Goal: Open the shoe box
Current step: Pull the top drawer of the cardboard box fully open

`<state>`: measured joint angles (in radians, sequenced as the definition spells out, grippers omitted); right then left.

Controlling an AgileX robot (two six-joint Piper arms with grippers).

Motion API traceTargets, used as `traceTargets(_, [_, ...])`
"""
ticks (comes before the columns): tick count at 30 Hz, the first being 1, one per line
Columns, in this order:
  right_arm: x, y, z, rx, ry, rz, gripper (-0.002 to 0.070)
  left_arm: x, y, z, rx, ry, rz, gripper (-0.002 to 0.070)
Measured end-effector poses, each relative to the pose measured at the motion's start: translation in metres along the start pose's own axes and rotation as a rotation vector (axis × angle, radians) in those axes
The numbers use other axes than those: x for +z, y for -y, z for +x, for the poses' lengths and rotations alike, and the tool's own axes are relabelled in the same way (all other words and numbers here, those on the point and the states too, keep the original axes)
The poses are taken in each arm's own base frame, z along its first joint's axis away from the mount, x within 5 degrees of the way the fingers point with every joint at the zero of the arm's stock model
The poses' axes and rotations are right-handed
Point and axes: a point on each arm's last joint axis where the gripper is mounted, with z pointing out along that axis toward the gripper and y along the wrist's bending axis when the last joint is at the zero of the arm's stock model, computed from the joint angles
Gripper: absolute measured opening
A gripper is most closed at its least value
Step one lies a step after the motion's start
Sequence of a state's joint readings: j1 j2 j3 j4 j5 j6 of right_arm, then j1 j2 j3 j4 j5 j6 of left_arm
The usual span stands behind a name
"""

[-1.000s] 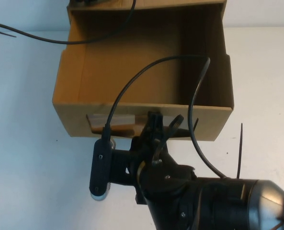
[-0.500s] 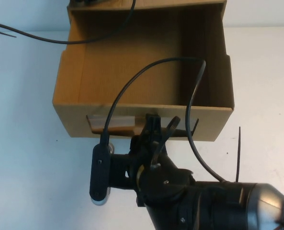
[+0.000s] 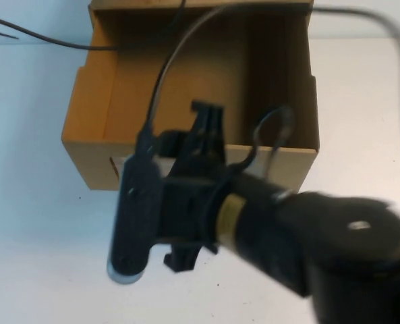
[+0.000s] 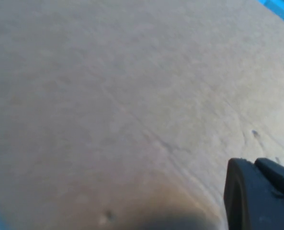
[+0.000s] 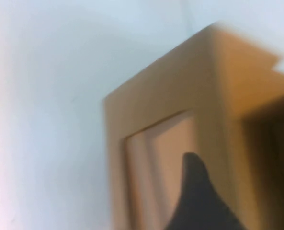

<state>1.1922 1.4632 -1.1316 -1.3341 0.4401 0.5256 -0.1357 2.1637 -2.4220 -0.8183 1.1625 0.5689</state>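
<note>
We see the shoe box [image 3: 88, 101] standing open on the pale table [image 3: 24, 223], its brown inside bare to the raised camera. The right gripper [image 3: 206, 118] hangs over the box's near wall, pointing away from the robot, so most of the box lies just beyond and below it. The arm behind it is smeared with blur, and we cannot tell whether this gripper is open or closed, nor whether it touches the cardboard. Nothing shows as held in it.

Just beside the right gripper, on the robot's left of it, sits the black wrist camera [image 3: 131, 216]. A black cable [image 3: 160, 74] rises from it and arches over the box, past the gripper towards the far wall. From the right wrist, we look at an outer corner of the box with a rectangular cut-out [image 5: 156, 158] in the wall. A dark part of the gripper overlaps that wall, beside the cut-out and close to the corner.

The left gripper [image 4: 259, 191] appears only in its own wrist view, as a black part at the edge. It is near the scuffed tabletop, which fills nearly everything ahead of it, with a thin blue strip [image 4: 280, 7] at the far corner. We cannot tell whether this gripper is open or closed, or whether it touches the table.
</note>
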Motion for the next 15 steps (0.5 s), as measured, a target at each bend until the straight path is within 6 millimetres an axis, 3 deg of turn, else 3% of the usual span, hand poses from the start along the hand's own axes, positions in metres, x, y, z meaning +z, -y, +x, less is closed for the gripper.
traceTargets(4, [-0.029, 0.026, -0.002, 0.040, 0.022, 0.085, 0.0211, -0.034, 0.008, -0.017, 0.024, 0.048, -0.059, -0.0006])
traceTargets(6, [-0.045, 0.039, -0.001, 0.063, 0.022, 0.133, 0.0095, -0.054, 0.023, -0.028, 0.050, 0.087, -0.074, -0.0006])
traceTargets(8, [-0.059, 0.051, 0.000, 0.086, 0.018, 0.176, 0.0033, -0.080, 0.045, -0.039, 0.089, 0.120, -0.083, -0.0006])
traceTargets(15, [-0.094, 0.077, 0.016, 0.165, -0.079, 0.310, -0.0010, -0.157, 0.115, -0.056, 0.189, 0.190, -0.105, -0.0006])
